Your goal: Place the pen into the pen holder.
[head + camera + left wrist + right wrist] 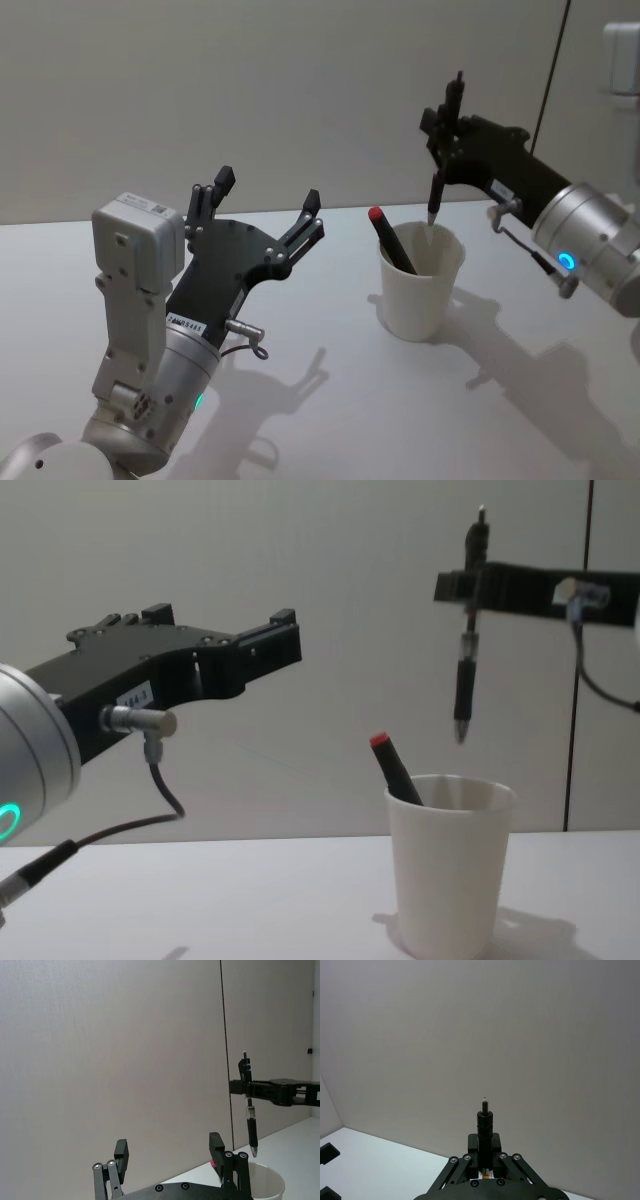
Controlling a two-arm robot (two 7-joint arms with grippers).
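Note:
A black pen (437,190) hangs upright, tip down, just above the pen holder (420,290), a white paper cup standing on the table. My right gripper (447,125) is shut on the pen's upper part; the chest view shows the pen (463,680) with its tip a short way above the cup's rim (447,870). A black marker with a red cap (390,238) leans inside the cup. My left gripper (268,190) is raised to the left of the cup, open and holding nothing. In the right wrist view the pen's top (485,1120) sticks out between the fingers.
The white table (300,400) stretches around the cup, with a plain grey wall behind it. A dark vertical seam (226,1060) runs down the wall behind the right arm.

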